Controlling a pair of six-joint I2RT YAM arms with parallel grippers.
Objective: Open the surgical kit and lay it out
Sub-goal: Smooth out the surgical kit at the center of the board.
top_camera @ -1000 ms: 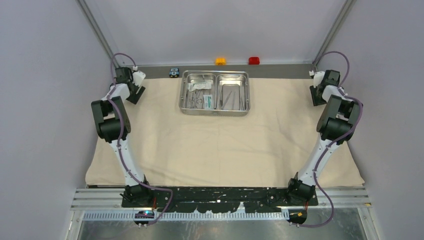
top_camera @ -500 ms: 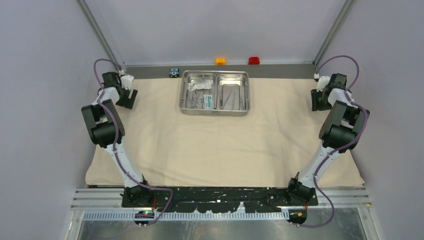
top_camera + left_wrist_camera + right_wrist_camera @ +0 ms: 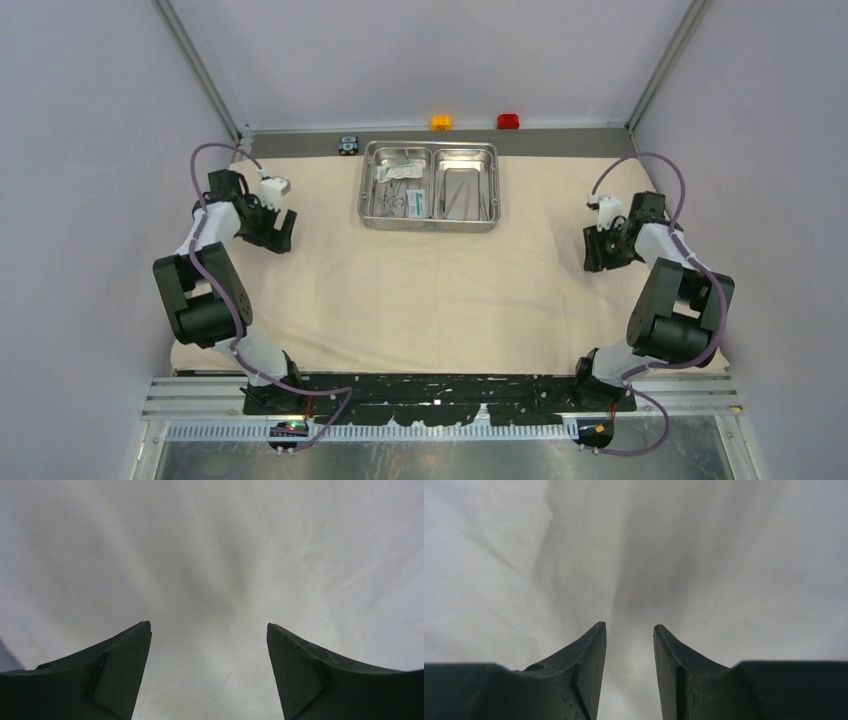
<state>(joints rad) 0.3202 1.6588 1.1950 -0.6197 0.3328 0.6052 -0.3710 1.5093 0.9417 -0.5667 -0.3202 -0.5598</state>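
The beige cloth wrap (image 3: 440,290) of the surgical kit lies spread flat over the table. On its far middle stands the steel two-compartment tray (image 3: 431,148), holding ring-handled instruments (image 3: 395,200), thin straight tools (image 3: 465,195) and a white-and-green packet (image 3: 416,202). My left gripper (image 3: 281,232) hangs open over the cloth left of the tray, nothing between its fingers (image 3: 120,665). My right gripper (image 3: 596,256) hovers over the cloth at the right, its jaws partly apart and empty. Both wrist views show only cloth (image 3: 210,555) (image 3: 724,555) beyond the jaws.
A small black-and-blue block (image 3: 347,145) sits on the back ledge left of the tray. An orange button (image 3: 441,122) and a red button (image 3: 508,121) sit behind it. Grey walls close in both sides; the cloth's near edge reaches the arm bases.
Both grippers have drawn back from the cloth's far corners toward the near side and inward. Their jaws have widened. The cloth and tray have not moved.
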